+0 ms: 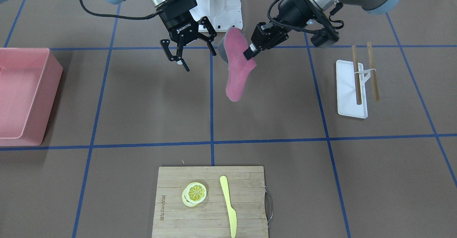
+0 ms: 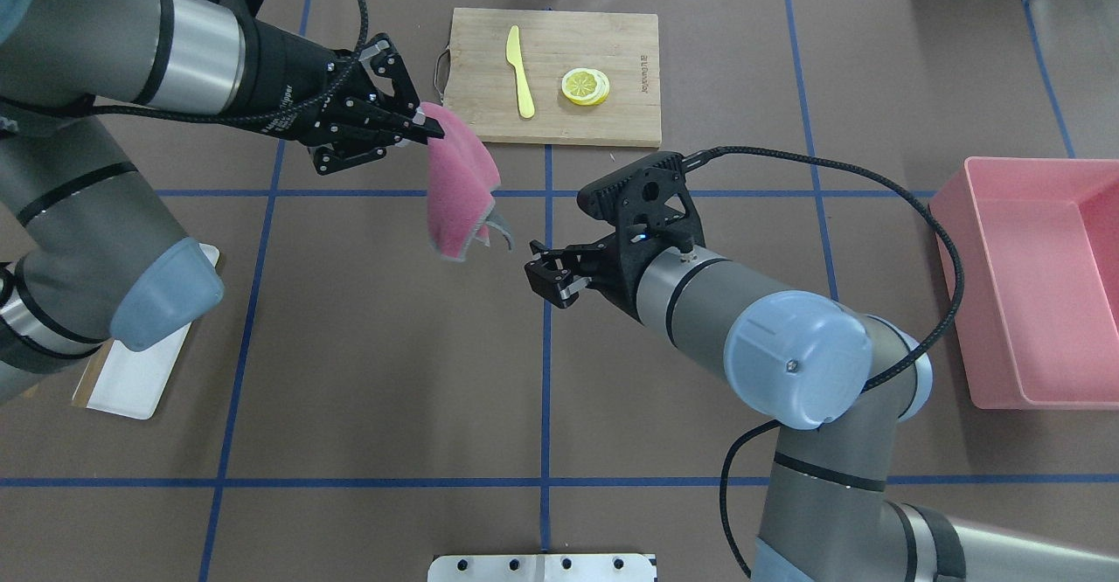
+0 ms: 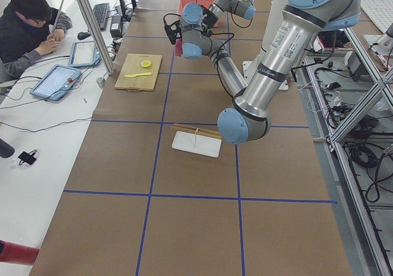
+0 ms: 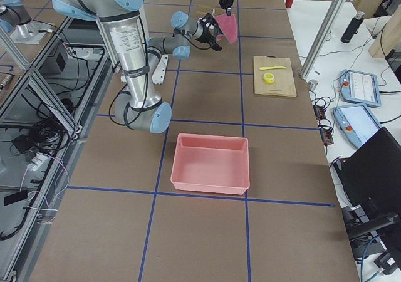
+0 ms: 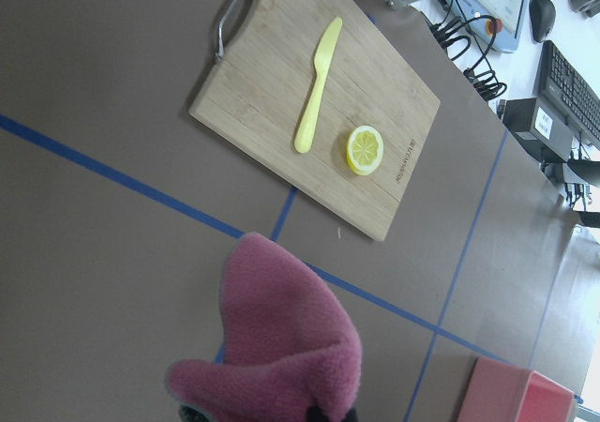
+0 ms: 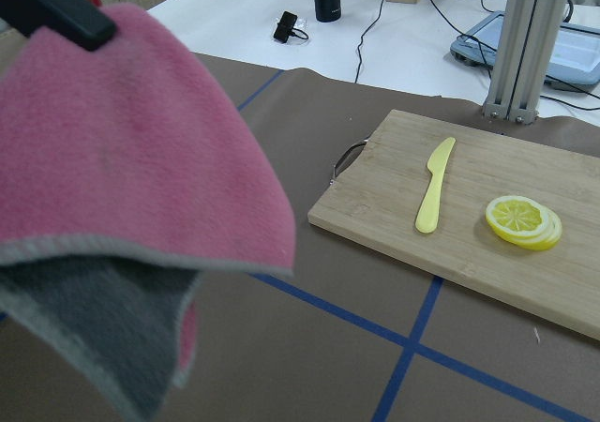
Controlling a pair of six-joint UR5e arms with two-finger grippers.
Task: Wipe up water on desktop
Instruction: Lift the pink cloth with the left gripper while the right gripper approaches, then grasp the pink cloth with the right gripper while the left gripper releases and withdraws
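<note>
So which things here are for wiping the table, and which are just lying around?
For the job: the pink cloth, pinched in the left gripper; the open right gripper near it; the brown desktop.

Just lying about: the cutting board with the yellow knife and lemon slices; the pink bin; the white tray and chopsticks.

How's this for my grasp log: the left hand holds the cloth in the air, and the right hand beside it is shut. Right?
No: the right hand is open, as the front-facing view shows. The left hand does hold the cloth in the air beside it.
</note>
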